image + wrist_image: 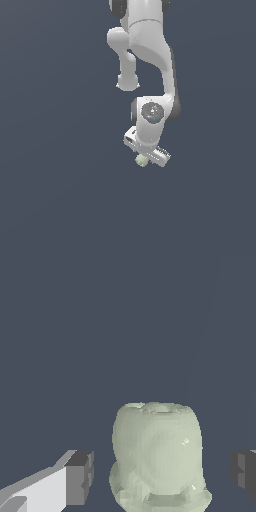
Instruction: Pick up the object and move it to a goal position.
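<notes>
Gripper [160, 473] low over tabletop [60, 200]; jaws spread, blob [157, 456] between pads [80, 476], gaps both sides; best centre on blob, close evenly, confirm firm pinch, then lift straight toward goal.

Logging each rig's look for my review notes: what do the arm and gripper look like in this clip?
The arm is glossy white with rounded, bulbous segments and dark grey bands at the joints. A round grey cap with a small marking sits on the wrist joint. The gripper is a boxy white bar; its fingers are white and blocky, tipped with dark grey square pads. No cables show.
</notes>
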### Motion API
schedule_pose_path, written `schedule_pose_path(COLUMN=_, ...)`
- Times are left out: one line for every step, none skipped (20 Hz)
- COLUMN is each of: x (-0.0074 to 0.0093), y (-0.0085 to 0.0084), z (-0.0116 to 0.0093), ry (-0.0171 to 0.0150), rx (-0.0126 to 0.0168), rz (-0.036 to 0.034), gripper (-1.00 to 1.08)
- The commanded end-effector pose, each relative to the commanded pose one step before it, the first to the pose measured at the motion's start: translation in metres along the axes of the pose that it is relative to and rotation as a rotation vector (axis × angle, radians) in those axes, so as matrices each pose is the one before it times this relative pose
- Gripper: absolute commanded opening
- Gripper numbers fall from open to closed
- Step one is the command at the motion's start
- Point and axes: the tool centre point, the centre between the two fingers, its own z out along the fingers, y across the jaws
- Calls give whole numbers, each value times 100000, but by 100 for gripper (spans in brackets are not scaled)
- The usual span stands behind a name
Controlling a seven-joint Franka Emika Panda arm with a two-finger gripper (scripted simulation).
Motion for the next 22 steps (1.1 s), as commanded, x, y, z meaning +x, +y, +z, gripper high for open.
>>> schedule_pose_path(x=-13, y=24, z=1112, ry=16, rx=17, rz=123, gripper=100)
schedule_pose_path(x=-2, y=-20, z=266, ry=0, rx=0, rz=0, gripper=100)
schedule_pose_path(x=11, y=-24, z=181, ry=0, rx=0, rz=0, gripper=100)
schedule_pose_path(x=24, y=-28, z=95, ry=0, rx=0, rz=0, gripper=100)
schedule_pose_path(x=32, y=-28, z=16, ry=0, rx=0, rz=0, gripper=100)
schedule_pose_path(x=15, y=-11, z=-10, ry=0, rx=0, rz=0, gripper=100)
schedule_pose_path(x=0, y=0, z=0, ry=0, rx=0, rz=0, gripper=-100)
schedule_pose_path(x=0, y=0, z=0, ry=0, rx=0, rz=0, gripper=-100)
schedule_pose_path(x=0, y=0, z=0, ry=0, rx=0, rz=0, gripper=-100)
schedule_pose_path(x=0, y=0, z=0, ry=0, rx=0, rz=0, gripper=-100)
schedule_pose_path(x=0, y=0, z=0, ry=0, rx=0, rz=0, gripper=-100)
schedule_pose_path(x=0, y=0, z=0, ry=0, rx=0, rz=0, gripper=-100)
schedule_pose_path(x=0, y=0, z=0, ry=0, rx=0, rz=0, gripper=-100)
schedule_pose_path(x=0, y=0, z=0, ry=0, rx=0, rz=0, gripper=-100)
schedule_pose_path(x=0, y=0, z=0, ry=0, rx=0, rz=0, gripper=-100)
schedule_pose_path(x=0, y=0, z=0, ry=0, rx=0, rz=0, gripper=-100)
schedule_pose_path(x=4, y=-7, z=-4, ry=0, rx=0, rz=0, gripper=-100)
schedule_pose_path(x=-9, y=7, z=-19, ry=0, rx=0, rz=0, gripper=-100)
schedule_pose_path(x=-26, y=20, z=-56, ry=0, rx=0, rz=0, gripper=-100)
schedule_pose_path(x=-43, y=34, z=-94, ry=0, rx=0, rz=0, gripper=-100)
schedule_pose_path(x=-60, y=47, z=-132, ry=0, rx=0, rz=0, gripper=-100)
schedule_pose_path(x=-78, y=61, z=-170, ry=0, rx=0, rz=0, gripper=-100)
